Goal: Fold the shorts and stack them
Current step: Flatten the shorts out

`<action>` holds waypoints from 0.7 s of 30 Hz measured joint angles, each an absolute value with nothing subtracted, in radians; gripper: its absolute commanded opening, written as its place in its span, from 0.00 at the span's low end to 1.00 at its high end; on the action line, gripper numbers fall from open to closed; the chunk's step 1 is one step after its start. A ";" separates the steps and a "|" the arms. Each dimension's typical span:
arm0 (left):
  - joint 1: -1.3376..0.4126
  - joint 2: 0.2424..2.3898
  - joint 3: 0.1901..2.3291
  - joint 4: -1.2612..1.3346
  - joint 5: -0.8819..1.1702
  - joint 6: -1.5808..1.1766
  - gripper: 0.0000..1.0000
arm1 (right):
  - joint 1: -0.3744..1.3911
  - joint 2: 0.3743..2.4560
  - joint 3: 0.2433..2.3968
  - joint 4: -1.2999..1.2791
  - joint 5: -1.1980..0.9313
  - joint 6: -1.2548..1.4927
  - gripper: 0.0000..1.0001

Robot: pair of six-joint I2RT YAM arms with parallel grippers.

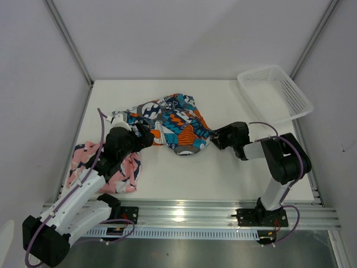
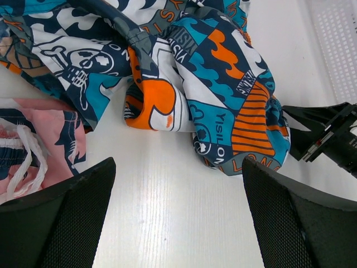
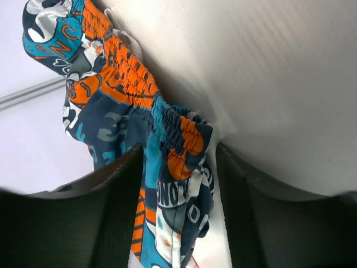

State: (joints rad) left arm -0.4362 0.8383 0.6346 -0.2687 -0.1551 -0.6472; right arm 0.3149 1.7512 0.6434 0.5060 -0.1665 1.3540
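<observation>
While the patterned shorts (image 1: 167,123) lie crumpled at the middle of the bench (image 1: 184,178), spreading toward its far edge, we see the pink shorts (image 1: 127,173) bunched near the left edge, partly under the left arm and touching the patterned pair's left end. Our left gripper (image 1: 146,137) hangs over bare bench just beside the patterned shorts' near edge, its fingers released and spread wide with nothing between them. Our right gripper (image 1: 215,135) sits low at the right end of the same shorts. In its wrist view the gathered orange-and-teal waistband (image 3: 134,78) runs into the gap between the two fingers and fills it; whether they actually pinch the cloth we cannot tell. A white mesh basket (image 1: 273,92) rests at the far right corner, well apart from both shorts.
</observation>
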 measured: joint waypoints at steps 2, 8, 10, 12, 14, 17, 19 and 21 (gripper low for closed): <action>-0.436 0.838 0.634 -0.274 -0.155 -0.647 0.95 | 0.317 1.766 0.644 0.522 -0.155 1.369 0.37; -0.437 0.837 0.634 -0.277 -0.146 -0.630 0.94 | 0.314 1.782 0.675 0.488 -0.120 1.369 0.00; -0.439 0.841 0.634 -0.260 -0.113 -0.601 0.93 | 0.314 1.760 0.718 0.413 -0.076 1.327 0.00; -0.452 0.853 0.634 -0.241 -0.089 -0.571 0.93 | 0.323 1.706 0.784 0.300 -0.017 1.271 0.00; -0.475 0.874 0.634 -0.221 -0.065 -0.545 0.93 | 0.336 1.640 0.867 0.192 0.060 1.199 0.00; -0.528 0.907 0.634 -0.178 -0.036 -0.514 0.93 | 0.373 1.588 1.058 0.033 0.161 1.079 0.00; -0.573 0.924 0.635 -0.142 -0.029 -0.501 0.93 | 0.401 1.574 1.198 -0.043 0.218 0.992 0.00; -0.631 0.955 0.642 -0.109 -0.033 -0.485 0.93 | 0.436 1.557 1.311 -0.100 0.274 0.902 0.00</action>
